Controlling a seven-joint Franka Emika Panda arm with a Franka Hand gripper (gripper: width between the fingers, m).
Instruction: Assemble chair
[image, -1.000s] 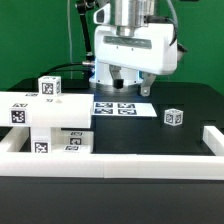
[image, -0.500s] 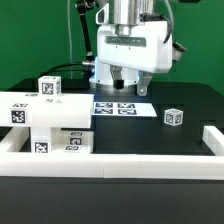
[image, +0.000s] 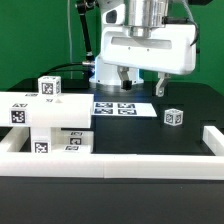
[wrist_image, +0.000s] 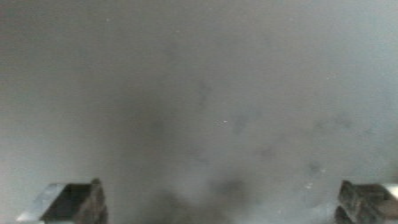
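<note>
Several chair parts wait, none in the grip

Several chair parts (image: 45, 125) sit stacked at the exterior view's left on the bench (image: 150, 135), with a small tagged cube (image: 174, 117) apart at the right. The gripper (image: 140, 84) hangs above bare bench, jaws wide and empty. Judged an approach step: next it must pick a part. Only blurred grey and two fingertips (wrist_image: 71, 200) appear at the wrist.
</note>
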